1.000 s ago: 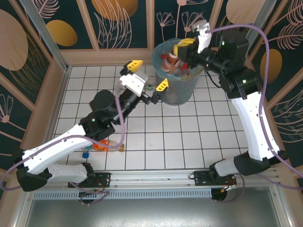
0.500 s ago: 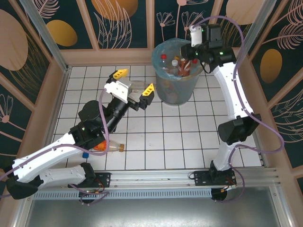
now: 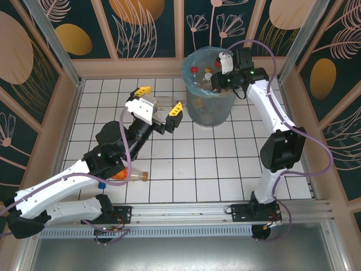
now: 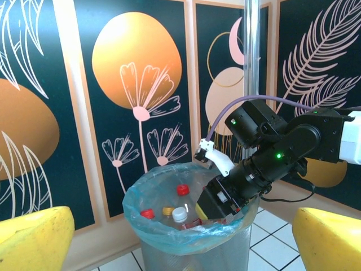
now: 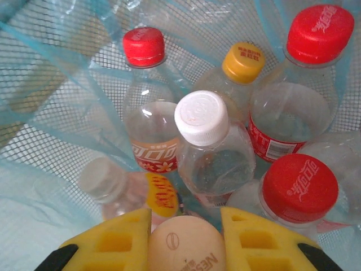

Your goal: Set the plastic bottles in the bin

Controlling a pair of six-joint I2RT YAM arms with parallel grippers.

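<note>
Squarely between the right fingers [image 5: 115,240] sits a tan-capped bottle [image 5: 186,245].

The top camera is looking steeply down from above the near edge over the whole table [image 3: 225,164], with the bin [image 3: 211,110] at its far edge. The left wrist camera is facing that bin roughly level from well back, catching the right arm [image 4: 293,144] too. The right wrist camera is pointing at a slant down into the bin, close over the bottles [image 5: 208,141]. All three are sharing the bin's mouth.
</note>
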